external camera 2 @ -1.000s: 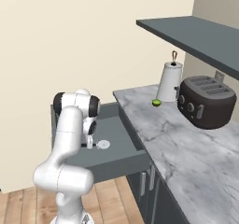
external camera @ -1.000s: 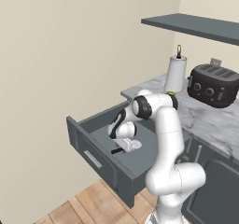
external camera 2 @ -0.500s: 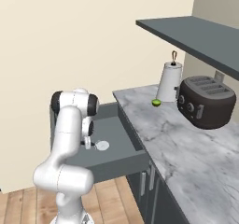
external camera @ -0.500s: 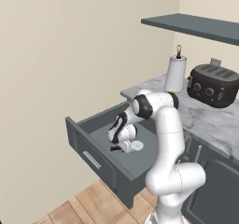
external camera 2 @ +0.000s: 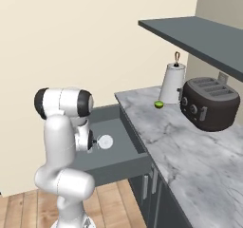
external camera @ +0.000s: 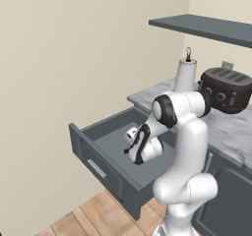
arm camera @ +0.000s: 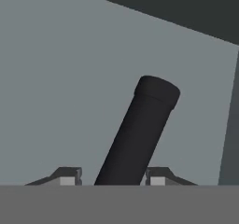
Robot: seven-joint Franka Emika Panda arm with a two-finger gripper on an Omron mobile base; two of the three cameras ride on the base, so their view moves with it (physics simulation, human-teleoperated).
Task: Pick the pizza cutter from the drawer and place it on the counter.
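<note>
The drawer [external camera: 96, 157] [external camera 2: 138, 147] stands pulled out below the marble counter [external camera: 235, 131] [external camera 2: 190, 146]. Just off its floor is the pizza cutter, its round silver-white blade [external camera 2: 105, 140] showing just right of my hand. The black handle [arm camera: 140, 129] runs up between my fingertips [arm camera: 157, 176] in the hand view. My gripper [arm camera: 112, 177] [external camera: 134, 157] [external camera 2: 93, 141] reaches down into the drawer and is shut on that handle, with the cutter low over the drawer floor.
A dark toaster [external camera 2: 209, 103] [external camera: 227, 88] and a white paper towel holder [external camera 2: 172, 83] [external camera: 185, 75] stand at the back of the counter, with a small green ball [external camera 2: 159, 104] beside the holder. A dark shelf [external camera 2: 199, 34] hangs above. Cabinet doors [external camera 2: 156, 198] sit under the counter.
My hand has turned and shifted in the drawer, moving the cutter with it, and the jaws have closed in around the black handle.
</note>
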